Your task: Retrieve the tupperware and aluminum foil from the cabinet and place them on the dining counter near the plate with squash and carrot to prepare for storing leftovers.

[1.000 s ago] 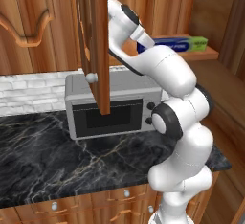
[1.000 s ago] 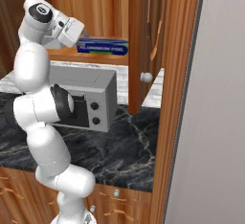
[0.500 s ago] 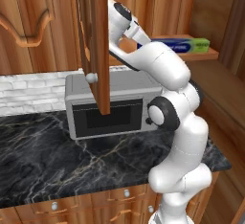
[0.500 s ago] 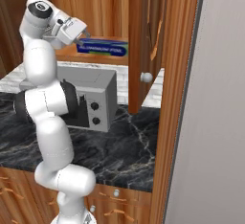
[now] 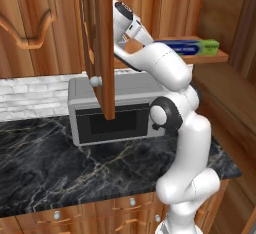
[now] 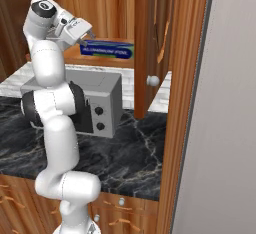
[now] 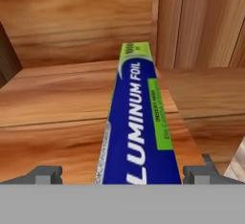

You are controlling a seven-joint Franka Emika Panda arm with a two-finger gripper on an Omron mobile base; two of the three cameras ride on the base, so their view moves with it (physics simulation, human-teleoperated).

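Inside the cabinet, on the shelf, aluminum foil carton lying lengthwise between the spread, empty hand; could clip the open door or skid the carton deeper if closed off-centre

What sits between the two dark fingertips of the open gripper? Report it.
The long dark-blue aluminum foil carton runs lengthwise between the fingertips in the hand view, lying on the brown wooden cabinet shelf.
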